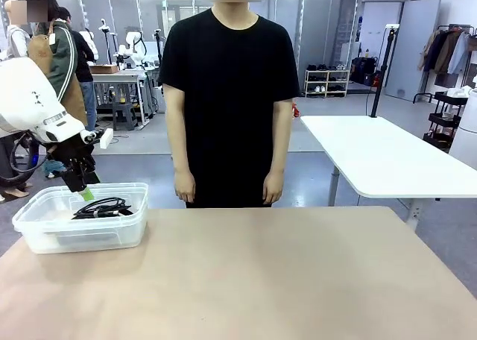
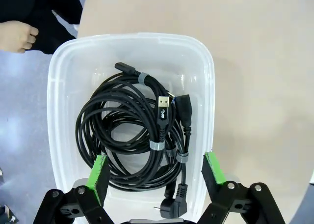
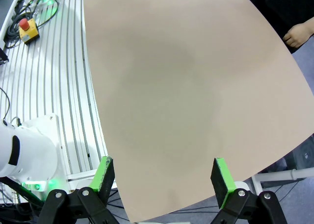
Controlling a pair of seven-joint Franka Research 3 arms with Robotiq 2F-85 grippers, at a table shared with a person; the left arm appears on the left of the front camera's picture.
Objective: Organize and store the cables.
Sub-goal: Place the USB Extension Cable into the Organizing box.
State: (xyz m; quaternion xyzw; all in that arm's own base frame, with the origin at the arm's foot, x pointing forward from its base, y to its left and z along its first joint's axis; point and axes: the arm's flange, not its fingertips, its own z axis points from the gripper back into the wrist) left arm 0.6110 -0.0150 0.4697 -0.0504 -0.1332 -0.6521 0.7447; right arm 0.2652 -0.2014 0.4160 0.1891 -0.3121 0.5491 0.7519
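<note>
1. Cables (image 2: 142, 135): black coiled cords bound with grey ties, with USB and other plug ends, lying loose in the clear plastic bin (image 2: 59, 135).
2. Clear plastic bin: stands at the bench's (image 1: 268, 273) left edge, toward its far corner.
3. Left gripper (image 2: 156, 177): poised over the bin above the coils, green pads spread wide, clasping nothing.
4. Right gripper (image 3: 164, 177): fingers spread apart over bare bench surface, nothing between them.
5. Person (image 1: 229, 94): stands at the far edge, arms hanging at the sides.
</note>
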